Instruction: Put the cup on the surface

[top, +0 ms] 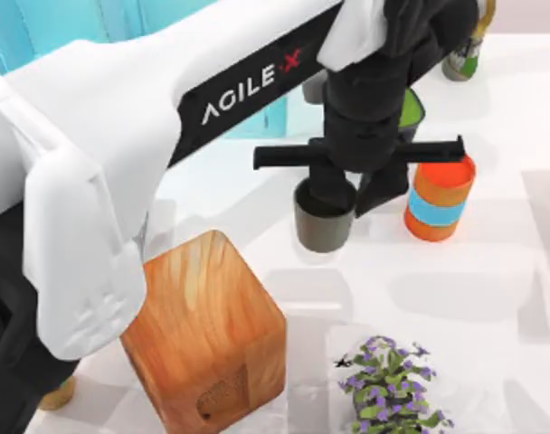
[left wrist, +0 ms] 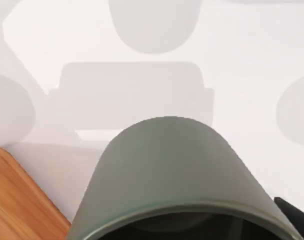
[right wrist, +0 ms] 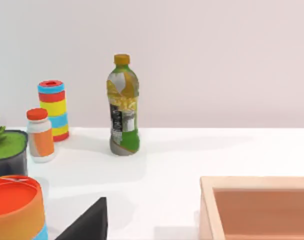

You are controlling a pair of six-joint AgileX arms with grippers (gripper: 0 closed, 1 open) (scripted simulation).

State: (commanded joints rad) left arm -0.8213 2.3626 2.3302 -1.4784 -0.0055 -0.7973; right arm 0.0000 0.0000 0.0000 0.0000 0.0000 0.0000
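My left gripper (top: 327,201) hangs over the middle of the table w/ the cup (top: 324,224) in its grasp, one finger dipping inside the dark mouth, the jaws closed on the cup's wall as far as the top view lets me judge. The cup sits upright under the wrist, between the wooden block (top: 205,330) at the top view's lower left and the orange can (top: 439,197) w/ the blue band just to its right. In the left wrist view the cup (left wrist: 172,170) looms close, bare white surface (left wrist: 252,60) beyond it and a corner of the block alongside. I can't tell whether its base is touching the surface (top: 474,298) or hovering just above.

To do this step well, my read: come straight down, keep the cup level, no sideways drift toward the can, and let go only once the base sits flat. Then lift straight up so the inner finger doesn't drag the rim and tip it.

Pose: left arm reaches in from the top view's left, long white forearm stretched diagonally across the table, wrist pointed down, black crossbar roughly level. The purple-flowered plant (top: 391,384) lies near the front edge, clear of the drop spot. Right arm is parked off to the side; its wrist cam looks across at a green bottle (right wrist: 123,113).
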